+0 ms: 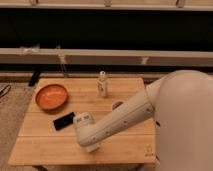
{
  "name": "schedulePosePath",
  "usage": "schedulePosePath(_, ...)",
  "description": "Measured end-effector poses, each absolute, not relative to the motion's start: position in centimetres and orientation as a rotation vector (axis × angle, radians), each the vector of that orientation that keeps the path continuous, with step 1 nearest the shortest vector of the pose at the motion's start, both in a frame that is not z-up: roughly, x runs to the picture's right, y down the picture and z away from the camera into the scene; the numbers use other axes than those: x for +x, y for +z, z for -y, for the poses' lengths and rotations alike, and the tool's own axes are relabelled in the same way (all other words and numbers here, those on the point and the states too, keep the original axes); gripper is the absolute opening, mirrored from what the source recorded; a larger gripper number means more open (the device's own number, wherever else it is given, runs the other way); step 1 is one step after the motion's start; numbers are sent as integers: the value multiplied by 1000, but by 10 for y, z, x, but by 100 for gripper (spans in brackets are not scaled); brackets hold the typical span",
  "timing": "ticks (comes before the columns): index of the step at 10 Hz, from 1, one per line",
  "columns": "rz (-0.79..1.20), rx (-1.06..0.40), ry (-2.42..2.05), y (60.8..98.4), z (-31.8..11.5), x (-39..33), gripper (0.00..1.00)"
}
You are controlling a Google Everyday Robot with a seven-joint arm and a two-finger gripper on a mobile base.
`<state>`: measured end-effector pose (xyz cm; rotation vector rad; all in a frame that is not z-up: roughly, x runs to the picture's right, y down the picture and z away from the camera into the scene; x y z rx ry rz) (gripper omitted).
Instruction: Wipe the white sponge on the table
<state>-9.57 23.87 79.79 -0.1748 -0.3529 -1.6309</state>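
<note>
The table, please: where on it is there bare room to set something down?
Free: the front-left corner of the table, between the black phone and the front edge; also the back-right corner, right of the bottle. Crowded: the left side with the orange bowl, and the middle, where the arm crosses to the gripper over the front half.

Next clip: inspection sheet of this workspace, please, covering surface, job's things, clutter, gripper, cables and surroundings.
Surface: light wooden table, plank seams, small logo mark at its near right corner.
Job's things: white sponge not seen; possibly hidden under the gripper.
Clutter: orange bowl, black phone, small bottle, cup partly behind the white arm.
Gripper: gripper shut, low over the table's front half.
Cables: dark cord-like line on the floor, far left.
Surroundings: long pale ledge behind the table, dark wall above.
</note>
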Motion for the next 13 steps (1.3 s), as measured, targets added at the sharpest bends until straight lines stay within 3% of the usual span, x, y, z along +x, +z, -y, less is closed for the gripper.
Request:
schedulePosePath(8,195,-201,-1451,840,-186,-34,0)
schedulePosePath(13,228,-105,-1492,832,-176,-92,0)
